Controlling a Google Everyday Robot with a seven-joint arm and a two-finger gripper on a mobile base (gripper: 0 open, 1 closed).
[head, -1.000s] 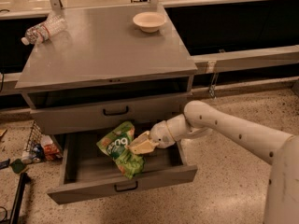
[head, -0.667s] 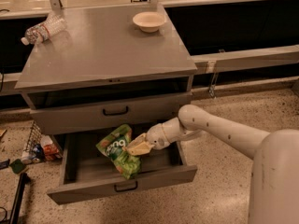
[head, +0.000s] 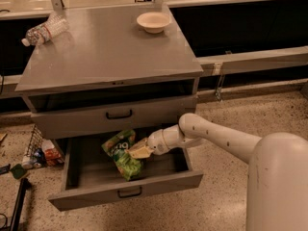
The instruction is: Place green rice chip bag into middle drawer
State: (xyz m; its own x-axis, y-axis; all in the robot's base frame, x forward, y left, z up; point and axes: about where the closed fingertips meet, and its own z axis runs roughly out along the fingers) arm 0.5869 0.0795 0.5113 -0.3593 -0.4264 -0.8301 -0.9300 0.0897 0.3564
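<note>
The green rice chip bag point(head: 120, 154) hangs tilted inside the open middle drawer point(head: 96, 197), and its lower end reaches the drawer floor near the middle. My gripper point(head: 138, 151) reaches in from the right, just under the upper drawer front. Its tan fingers are opening at the bag's right edge. My white arm runs back to the lower right.
The closed upper drawer front point(head: 115, 115) sits directly above the gripper. A clear plastic bottle point(head: 45, 31) and a white bowl point(head: 153, 21) lie on the grey cabinet top point(head: 106, 57). A wire basket with clutter point(head: 37, 150) stands on the floor at the left.
My arm has lowered and shifted slightly left, carrying the bag a little further left and down into the drawer. The grip on the bag is loosening.
</note>
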